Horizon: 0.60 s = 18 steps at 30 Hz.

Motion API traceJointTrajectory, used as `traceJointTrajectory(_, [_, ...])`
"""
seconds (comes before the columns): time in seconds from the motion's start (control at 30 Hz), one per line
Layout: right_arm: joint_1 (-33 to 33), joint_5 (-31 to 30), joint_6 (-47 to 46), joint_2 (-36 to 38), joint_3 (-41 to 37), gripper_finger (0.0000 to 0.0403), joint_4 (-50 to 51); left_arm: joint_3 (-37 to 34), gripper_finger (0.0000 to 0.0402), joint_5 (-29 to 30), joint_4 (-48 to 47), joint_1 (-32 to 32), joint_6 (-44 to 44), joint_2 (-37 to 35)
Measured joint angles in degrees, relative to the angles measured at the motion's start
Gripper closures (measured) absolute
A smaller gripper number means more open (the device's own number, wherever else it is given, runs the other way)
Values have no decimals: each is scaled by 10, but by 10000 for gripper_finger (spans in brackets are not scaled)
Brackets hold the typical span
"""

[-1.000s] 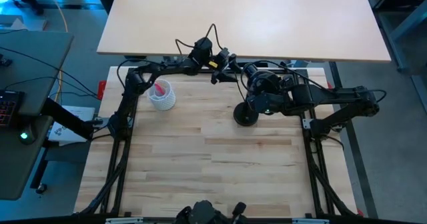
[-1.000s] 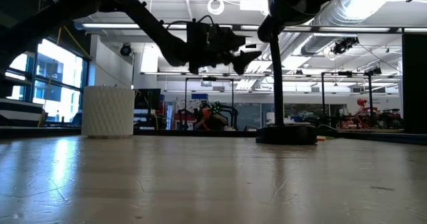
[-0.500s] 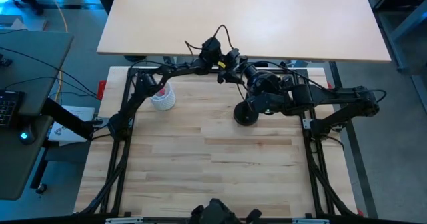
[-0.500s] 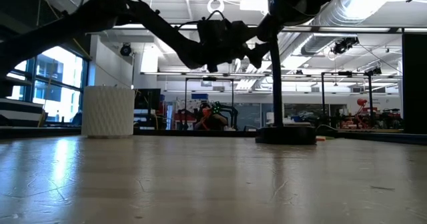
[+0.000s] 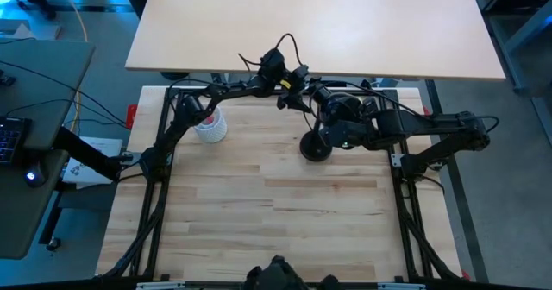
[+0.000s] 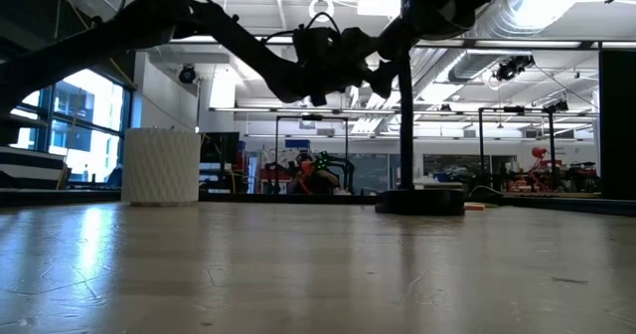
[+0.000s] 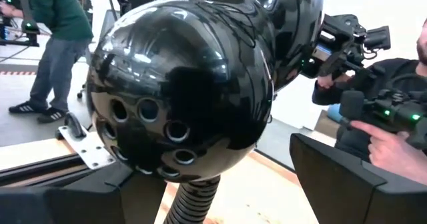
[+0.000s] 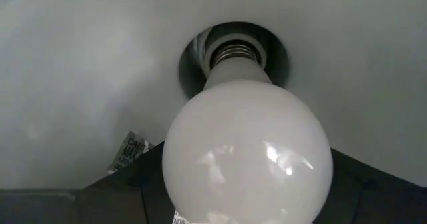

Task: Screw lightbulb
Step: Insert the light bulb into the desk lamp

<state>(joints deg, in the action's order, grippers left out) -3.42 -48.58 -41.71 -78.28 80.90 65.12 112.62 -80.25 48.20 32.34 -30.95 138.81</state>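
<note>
The right end effector (image 8: pixel 247 207) grips the lightbulb (image 8: pixel 247 154), whose silver screw base sits at the mouth of the socket inside the lamp (image 5: pixel 343 110) shade. The lamp's round base (image 5: pixel 315 148) stands on the bench (image 5: pixel 259 212). The left end effector (image 5: pixel 297 90), fingers (image 7: pixel 340 184) spread open, is up against the back of the glossy black shade (image 7: pixel 183 84). Farther off, a white cup (image 5: pixel 210 124) stands by the left arm.
</note>
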Motion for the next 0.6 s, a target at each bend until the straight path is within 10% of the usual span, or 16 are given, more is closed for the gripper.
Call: traceJointTrajectory(0.6, [0, -2, 33, 0, 0, 157, -23, -3, 105, 51, 63, 6, -64, -3])
